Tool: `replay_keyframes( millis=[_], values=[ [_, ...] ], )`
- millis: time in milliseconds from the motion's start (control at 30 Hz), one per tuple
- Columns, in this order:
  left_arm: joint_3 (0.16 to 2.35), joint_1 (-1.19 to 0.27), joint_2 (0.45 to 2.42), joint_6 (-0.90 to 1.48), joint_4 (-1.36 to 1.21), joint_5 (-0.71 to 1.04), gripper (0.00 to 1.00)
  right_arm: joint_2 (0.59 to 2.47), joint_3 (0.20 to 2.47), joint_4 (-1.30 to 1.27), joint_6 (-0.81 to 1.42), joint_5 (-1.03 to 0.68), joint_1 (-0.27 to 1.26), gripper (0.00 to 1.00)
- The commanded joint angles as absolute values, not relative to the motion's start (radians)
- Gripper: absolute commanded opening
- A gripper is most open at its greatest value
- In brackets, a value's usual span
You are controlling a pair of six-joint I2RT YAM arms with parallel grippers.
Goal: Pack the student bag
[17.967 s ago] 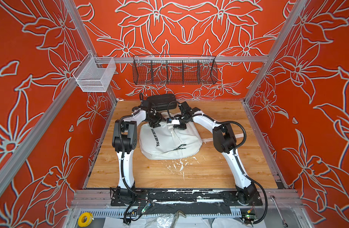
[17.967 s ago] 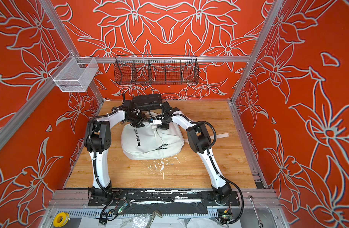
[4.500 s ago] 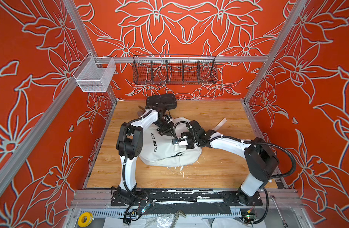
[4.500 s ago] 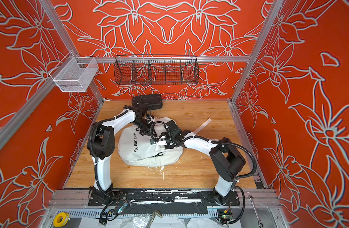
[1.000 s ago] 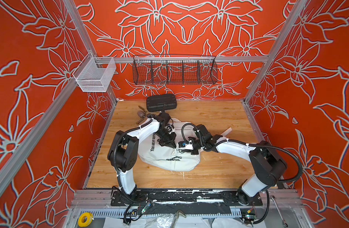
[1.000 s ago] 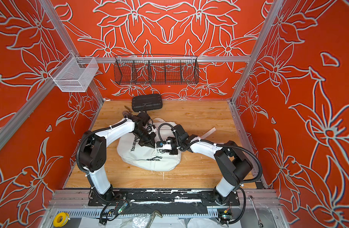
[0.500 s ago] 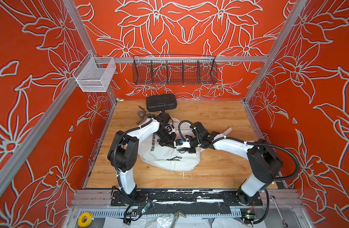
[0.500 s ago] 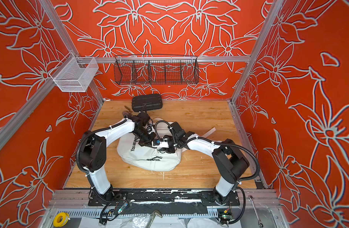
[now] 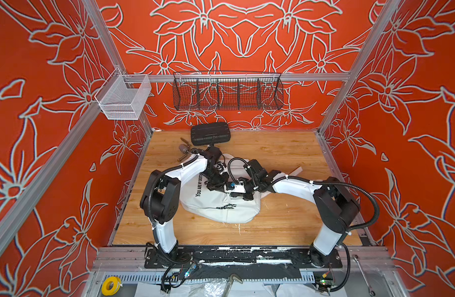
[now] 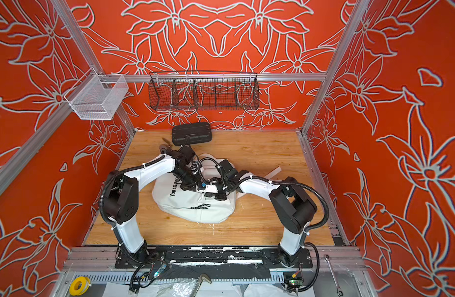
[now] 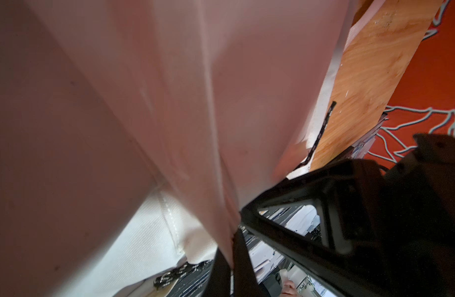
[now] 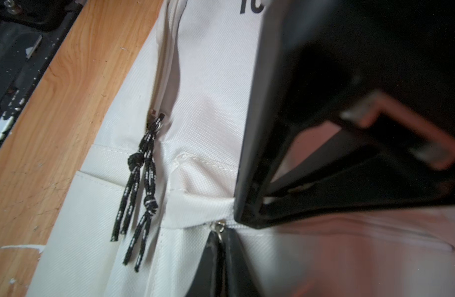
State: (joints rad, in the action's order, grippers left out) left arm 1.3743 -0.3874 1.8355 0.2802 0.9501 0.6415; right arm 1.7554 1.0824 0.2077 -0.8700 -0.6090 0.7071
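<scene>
The student bag [image 9: 221, 208] [image 10: 195, 205] lies on the wooden floor in both top views, white with black lettering. My two grippers meet on its upper part. The left gripper [image 9: 217, 185] [image 11: 231, 259] is shut on a fold of the bag's white fabric [image 11: 149, 244]. Close beside it on the right, the right gripper [image 9: 230, 187] [image 12: 221, 259] is shut on a zip pull, whose metal ring [image 12: 218, 227] shows just above the fingertips. A second zip pull of black-and-white cords [image 12: 141, 180] hangs free beside it. The bag's inside is hidden.
A black ribbed case [image 9: 210, 133] lies at the back wall, with a few small tools [image 9: 185, 150] to its left front. A black wire basket [image 9: 227, 91] and a white mesh basket [image 9: 123, 99] hang above. A white strap [image 9: 295, 171] trails right of the bag.
The right gripper has moved left along the bag toward the left gripper and has shut on the zip pull. The left gripper has kept its grip in place.
</scene>
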Motion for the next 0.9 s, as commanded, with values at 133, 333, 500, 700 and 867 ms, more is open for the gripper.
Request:
replay_keyframes(
  millis=[133,333,500,700,867],
  values=[
    [1.405,-0.375,1.801,0.275,0.964,0.699,0.0,1.738,1.071,0.288,-0.988,-0.643,0.728,0.0],
    [1.425,-0.316,1.797,0.28,0.938,0.713,0.0,1.704,1.093,0.429,-1.155,-0.711,0.749,0.0],
    [1.442,-0.275,1.805,0.315,0.89,0.746,0.0,1.722,1.141,0.538,-1.196,-0.707,0.777,0.0],
    [1.444,-0.278,1.816,0.314,0.886,0.758,0.0,1.757,1.175,0.597,-1.21,-0.718,0.822,0.0],
    [1.465,-0.263,1.815,0.27,0.92,0.775,0.0,1.806,1.2,0.648,-1.186,-0.667,0.836,0.0]
  ],
)
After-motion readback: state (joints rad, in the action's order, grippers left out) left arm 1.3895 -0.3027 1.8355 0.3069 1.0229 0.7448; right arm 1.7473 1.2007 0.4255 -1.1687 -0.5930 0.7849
